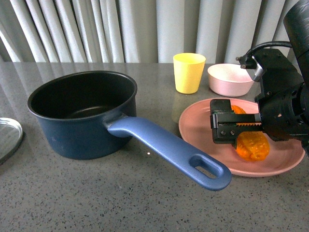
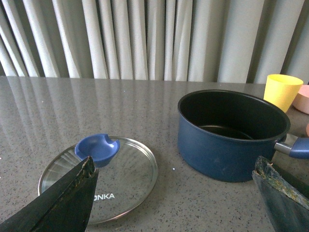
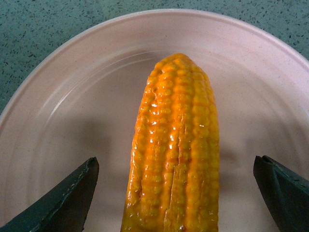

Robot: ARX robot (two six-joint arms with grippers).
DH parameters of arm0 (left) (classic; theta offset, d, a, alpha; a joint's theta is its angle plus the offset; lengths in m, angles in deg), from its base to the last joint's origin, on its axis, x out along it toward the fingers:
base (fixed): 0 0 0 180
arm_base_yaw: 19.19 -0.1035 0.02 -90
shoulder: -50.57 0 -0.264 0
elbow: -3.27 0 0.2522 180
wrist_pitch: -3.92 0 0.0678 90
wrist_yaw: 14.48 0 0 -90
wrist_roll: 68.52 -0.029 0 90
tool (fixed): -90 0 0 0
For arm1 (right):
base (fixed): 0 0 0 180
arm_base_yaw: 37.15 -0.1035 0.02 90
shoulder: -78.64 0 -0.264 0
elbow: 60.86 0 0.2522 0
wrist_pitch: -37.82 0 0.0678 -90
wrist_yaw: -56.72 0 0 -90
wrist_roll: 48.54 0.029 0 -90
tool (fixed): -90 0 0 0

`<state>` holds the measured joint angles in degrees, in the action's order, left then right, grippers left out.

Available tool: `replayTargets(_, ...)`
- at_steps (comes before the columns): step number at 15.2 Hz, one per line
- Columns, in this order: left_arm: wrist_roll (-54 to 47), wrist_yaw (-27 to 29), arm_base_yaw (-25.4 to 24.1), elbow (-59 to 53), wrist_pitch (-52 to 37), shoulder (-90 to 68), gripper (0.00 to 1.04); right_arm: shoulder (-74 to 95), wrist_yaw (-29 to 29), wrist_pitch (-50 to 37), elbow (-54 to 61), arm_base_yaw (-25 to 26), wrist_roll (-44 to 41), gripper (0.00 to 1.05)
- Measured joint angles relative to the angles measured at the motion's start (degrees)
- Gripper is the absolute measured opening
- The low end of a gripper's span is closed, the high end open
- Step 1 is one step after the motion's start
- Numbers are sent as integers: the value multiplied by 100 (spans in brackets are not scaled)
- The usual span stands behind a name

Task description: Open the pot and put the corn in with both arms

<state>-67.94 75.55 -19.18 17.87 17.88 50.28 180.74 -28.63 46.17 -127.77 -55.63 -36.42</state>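
The navy pot [image 1: 82, 113] stands uncovered with a bare black inside, its long blue handle [image 1: 169, 150] pointing toward the front right. Its metal lid [image 2: 126, 170], with a blue knob [image 2: 98, 147], lies flat on the table left of the pot [image 2: 227, 145]. The orange corn [image 1: 251, 145] lies on a pink plate [image 1: 198, 126]. My right gripper [image 1: 223, 126] hovers low over the cob, open. In the right wrist view the corn [image 3: 176, 145] lies lengthwise between the spread jaws of that gripper [image 3: 176, 166], untouched. My left gripper [image 2: 175, 166] is open and holds nothing, near the lid and pot.
A yellow cup [image 1: 189, 72] and a small pink bowl [image 1: 230, 79] stand behind the plate. The lid's rim [image 1: 7, 135] shows at the left edge of the front view. Grey curtains hang behind the speckled grey table [image 1: 120, 203].
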Motion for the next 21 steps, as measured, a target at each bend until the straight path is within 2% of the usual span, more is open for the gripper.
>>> replayTargets(1, 0, 0, 0, 0, 2, 0, 98, 17, 129, 11, 0, -42, 77, 97)
replayTargets(4, 0, 0, 0, 0, 0, 0, 98, 15, 332, -11, 0, -72, 146, 55)
replayTargets(5, 0, 0, 0, 0, 0, 0, 98, -7, 334, 20, 0, -79, 155, 45)
replayTargets(6, 0, 0, 0, 0, 0, 0, 98, -35, 358, 44, 0, -98, 160, 39)
replayTargets(11, 0, 0, 0, 0, 0, 0, 98, -463, 323, 20, -151, -179, 146, 38)
replayTargets(16, 0, 0, 0, 0, 0, 0, 98, -332, -682, -326, -1495, -264, 2, 38)
replayTargets(21, 0, 2, 0, 0, 2, 0, 98, 326, -1333, -319, -2321, -743, -15, 38)
